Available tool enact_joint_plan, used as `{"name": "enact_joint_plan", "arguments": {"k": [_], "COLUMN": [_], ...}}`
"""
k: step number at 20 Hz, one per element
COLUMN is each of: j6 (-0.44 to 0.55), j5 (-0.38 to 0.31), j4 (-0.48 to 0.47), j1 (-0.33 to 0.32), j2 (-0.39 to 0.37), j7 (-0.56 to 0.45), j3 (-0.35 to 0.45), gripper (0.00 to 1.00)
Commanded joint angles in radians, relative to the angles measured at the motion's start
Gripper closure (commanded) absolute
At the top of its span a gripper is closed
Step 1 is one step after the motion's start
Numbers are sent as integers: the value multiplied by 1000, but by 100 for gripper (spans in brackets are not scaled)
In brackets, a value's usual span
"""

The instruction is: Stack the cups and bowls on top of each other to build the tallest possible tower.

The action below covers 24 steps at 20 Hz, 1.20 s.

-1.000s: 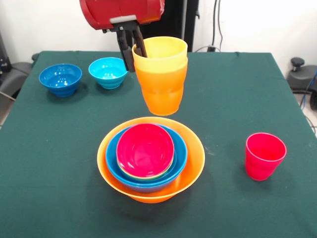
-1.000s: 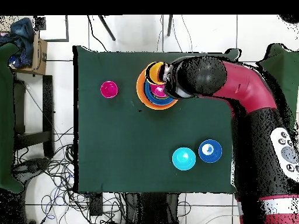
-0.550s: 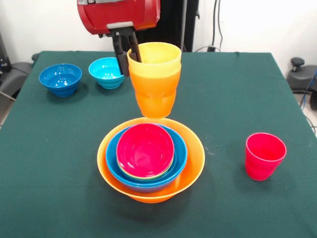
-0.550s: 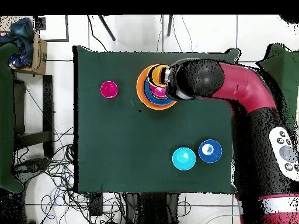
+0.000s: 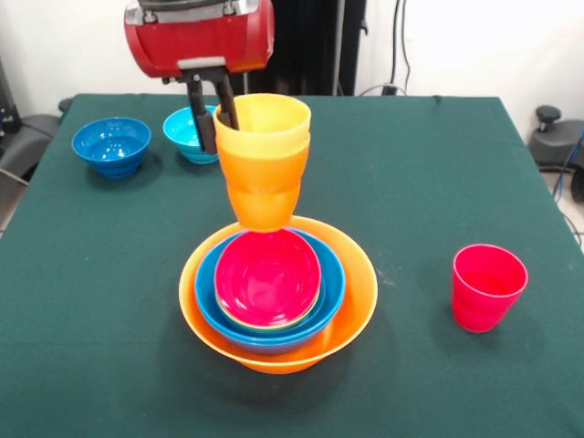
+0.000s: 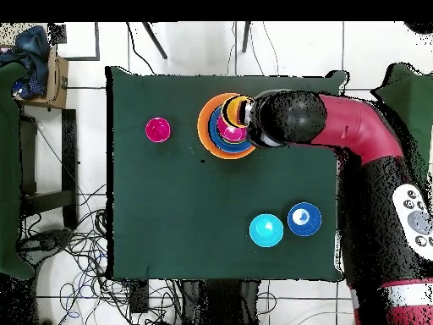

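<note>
My gripper (image 5: 213, 114) is shut on the left rim of a yellow cup (image 5: 263, 119) that is nested in an orange cup (image 5: 263, 187). The pair hangs above the tower (image 5: 276, 290), whose big orange bowl (image 5: 351, 310) holds a blue bowl (image 5: 330, 297) and a red bowl (image 5: 267, 274) on top. A red cup (image 5: 487, 286) stands alone at the right. In the overhead view the held cups (image 6: 237, 110) sit over the tower (image 6: 211, 138) beside the arm's head, and the red cup (image 6: 157, 129) is to the left.
A dark-blue bowl (image 5: 111, 145) and a light-blue bowl (image 5: 187, 132) stand at the far left of the green table (image 5: 438, 182). The overhead view shows the light-blue bowl (image 6: 266, 230) and the dark-blue bowl (image 6: 304, 218) near the robot's side, with cables and a chair beyond the table's left edge.
The gripper has carried the nested yellow and orange cups left and lower above the tower. Nothing else has moved.
</note>
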Motion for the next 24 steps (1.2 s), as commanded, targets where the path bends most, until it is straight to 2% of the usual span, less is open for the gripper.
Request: {"name": "enact_joint_plan", "arguments": {"k": [1, 24], "j6": [-60, -127], "j5": [-98, -214], "j4": [63, 58], "j1": [-7, -6], "j2": [79, 141], "j7": [-198, -167], "j3": [45, 43], "gripper": [100, 100]}}
